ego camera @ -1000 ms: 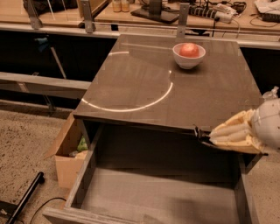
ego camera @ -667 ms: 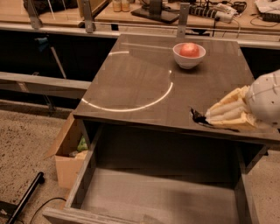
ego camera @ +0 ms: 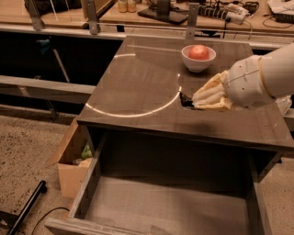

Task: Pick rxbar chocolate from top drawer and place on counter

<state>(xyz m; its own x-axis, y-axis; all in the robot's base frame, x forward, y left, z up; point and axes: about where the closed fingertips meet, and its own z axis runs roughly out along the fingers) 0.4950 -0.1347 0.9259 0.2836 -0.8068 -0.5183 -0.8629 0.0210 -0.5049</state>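
Observation:
My gripper [ego camera: 195, 100] with cream fingers reaches in from the right, low over the middle-right of the counter [ego camera: 138, 87]. It is shut on the rxbar chocolate [ego camera: 185, 99], of which only a small black end shows past the fingertips, near the end of the white light arc. Whether the bar touches the counter I cannot tell. The top drawer [ego camera: 90, 181] is pulled open below the counter's front edge, and its grey bottom is bare.
A white bowl [ego camera: 198, 63] with a red apple [ego camera: 199, 52] stands at the counter's back right, just behind my gripper. A tan cardboard box [ego camera: 69, 160] sits on the floor left of the drawer. A black pole [ego camera: 25, 209] lies lower left. A light wooden desk [ego camera: 138, 13] runs behind.
My gripper has moved left and farther back over the counter, from its right front edge to near the light arc, still holding the black bar. The drawer and bowl have not moved.

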